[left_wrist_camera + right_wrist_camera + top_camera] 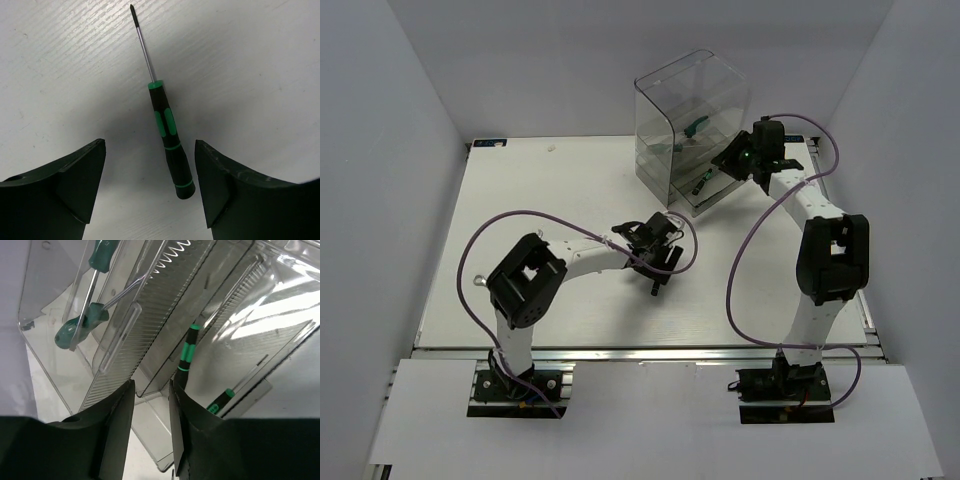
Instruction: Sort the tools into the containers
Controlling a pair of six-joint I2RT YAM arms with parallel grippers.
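Left claw (150, 150) agape over white table (550, 200), white walls (570, 60).

Left arm bent inward, left hand (150, 150) down, fingers wide — right arm extended, right hand (151, 390) narrowly parted.

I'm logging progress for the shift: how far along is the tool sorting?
Done: four screwdrivers show inside the drawer unit, an upper pair and a lower pair in the pulled-out drawer. In hand: the left gripper stands open astride a fifth screwdriver on the table; the right gripper sits at that drawer's front. Left: grasp the fifth and stow it. I cannot make out any wrenches.
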